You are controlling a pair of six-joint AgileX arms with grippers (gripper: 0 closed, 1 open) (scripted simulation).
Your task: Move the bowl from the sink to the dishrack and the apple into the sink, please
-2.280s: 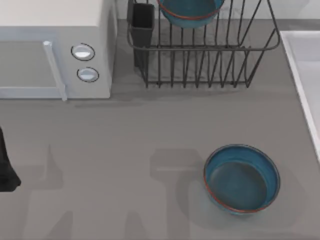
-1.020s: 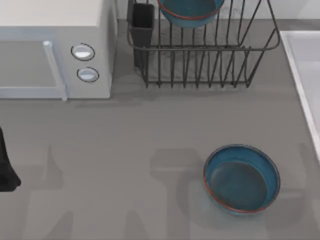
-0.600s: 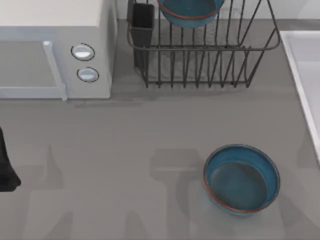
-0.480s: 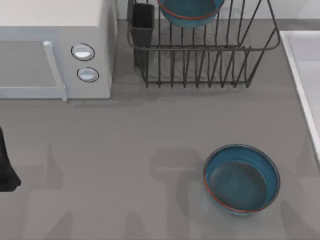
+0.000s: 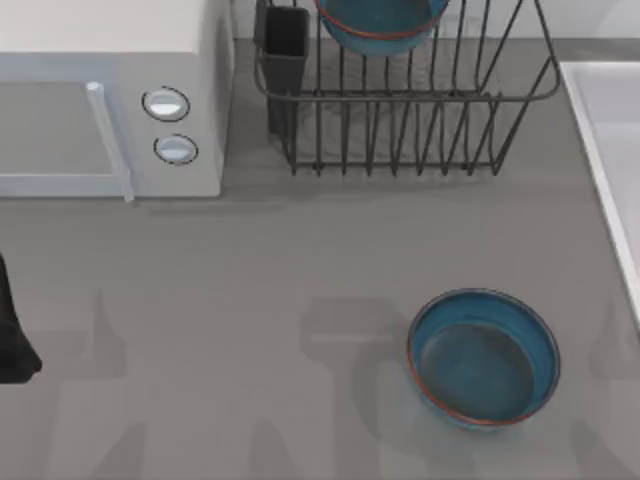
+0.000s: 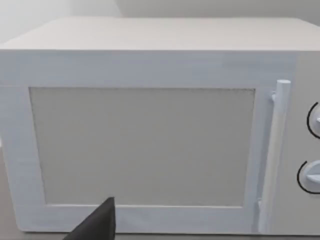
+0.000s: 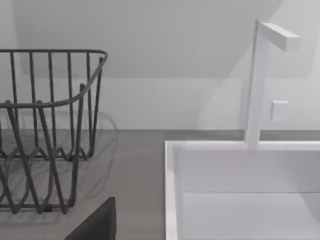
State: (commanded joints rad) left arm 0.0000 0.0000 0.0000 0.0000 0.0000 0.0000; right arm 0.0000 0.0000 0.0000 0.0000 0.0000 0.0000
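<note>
One teal-blue bowl (image 5: 483, 357) with a reddish rim sits upright on the grey counter, front right. A look-alike bowl (image 5: 380, 24) rests in the black wire dishrack (image 5: 400, 130) at the back; the rack (image 7: 45, 130) also appears in the right wrist view. The pale sink (image 5: 590, 150) runs along the right edge, and its basin (image 7: 171, 190) looks bare in the right wrist view. The apple is out of view. A dark part of my left gripper (image 6: 97, 227) faces the microwave. A dark part of my right gripper (image 7: 97, 222) hangs between rack and sink.
A white microwave (image 5: 110, 100) fills the back left; its door (image 6: 145, 145) is close ahead in the left wrist view. A dark cutlery cup (image 5: 287, 45) stands at the rack's left corner. A white faucet (image 7: 255, 85) rises behind the sink. My left arm (image 5: 10, 335) sits at the left edge.
Faint shadows on the counter near the sink and the front right edge have shifted. The bowls, the rack and the left arm have not moved.
</note>
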